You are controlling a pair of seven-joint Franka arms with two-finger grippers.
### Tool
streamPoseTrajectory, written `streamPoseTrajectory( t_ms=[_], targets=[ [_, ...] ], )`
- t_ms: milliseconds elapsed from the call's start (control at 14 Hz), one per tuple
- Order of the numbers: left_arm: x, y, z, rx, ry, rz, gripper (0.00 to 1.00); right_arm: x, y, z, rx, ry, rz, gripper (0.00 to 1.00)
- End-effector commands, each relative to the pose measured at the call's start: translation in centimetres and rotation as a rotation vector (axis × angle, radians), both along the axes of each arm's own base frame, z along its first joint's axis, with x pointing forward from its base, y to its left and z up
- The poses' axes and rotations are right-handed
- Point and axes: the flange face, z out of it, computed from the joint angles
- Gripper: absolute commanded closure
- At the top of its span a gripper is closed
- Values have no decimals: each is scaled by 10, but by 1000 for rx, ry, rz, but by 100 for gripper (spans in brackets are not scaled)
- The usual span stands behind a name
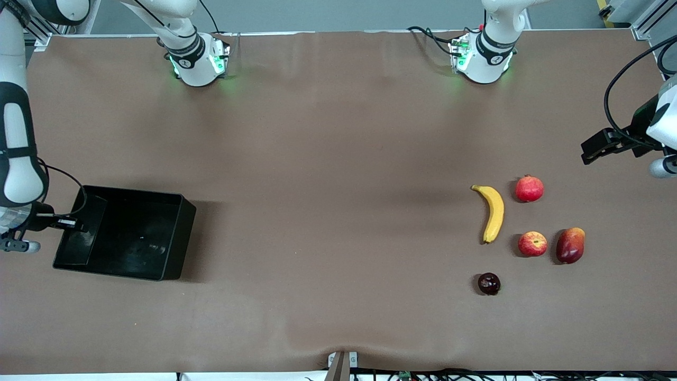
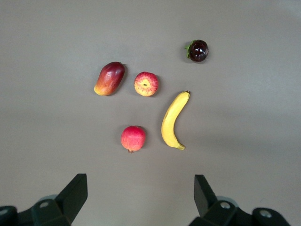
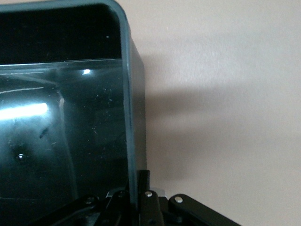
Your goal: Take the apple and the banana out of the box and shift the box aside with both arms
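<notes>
Right wrist view: tray cropped.

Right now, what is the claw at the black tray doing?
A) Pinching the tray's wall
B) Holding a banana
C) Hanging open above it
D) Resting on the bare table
A: the right claw is shut on the wall of the black tray, as the right wrist view shows.

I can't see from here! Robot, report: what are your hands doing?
Right gripper shut on shallow glossy black plastic tray wall. Left gripper open, over table near fruits. Long yellow banana, small red-yellow apple untouched. Nothing blocking.
</notes>
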Motion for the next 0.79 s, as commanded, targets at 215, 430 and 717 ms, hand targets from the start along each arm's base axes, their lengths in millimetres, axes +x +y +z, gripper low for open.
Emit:
streamPoseTrajectory(
  t_ms=[215,430,717],
  targets=[
    [-28,-1,12,9,7,-32,0,16,4,-6,-15,-63,64,100],
    [-36,6,12,16,17,-70,0,17,10,-13,-13,-55,74,100],
    [-52,19,7,-39,15,-76,0,19,14,-15,-29,-70,77,0]
  ],
)
